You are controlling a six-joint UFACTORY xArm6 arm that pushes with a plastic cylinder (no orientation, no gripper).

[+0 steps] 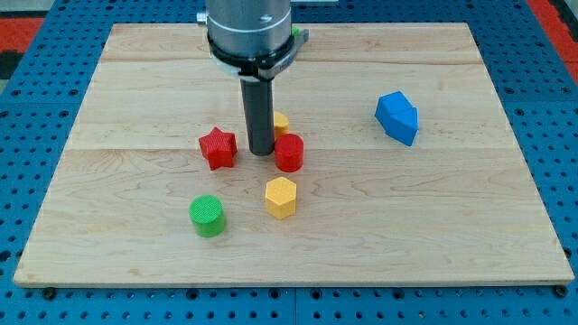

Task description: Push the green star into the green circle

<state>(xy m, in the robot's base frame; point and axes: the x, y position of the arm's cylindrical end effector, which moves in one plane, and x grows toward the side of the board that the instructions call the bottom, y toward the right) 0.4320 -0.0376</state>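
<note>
The green circle (208, 216) is a short green cylinder near the board's lower left. The green star is mostly hidden; only a small green sliver (296, 33) shows at the right edge of the arm's body near the view's top, and its shape cannot be made out. My tip (261, 153) rests on the board between the red star (218, 148) on its left and the red cylinder (289, 153) on its right, close to both. It stands above and to the right of the green circle.
A yellow hexagon block (281, 197) lies below the red cylinder. Another yellow block (282, 121) peeks out just behind the rod. A blue block (397, 117) sits at the right. The wooden board (452, 226) lies on a blue pegboard.
</note>
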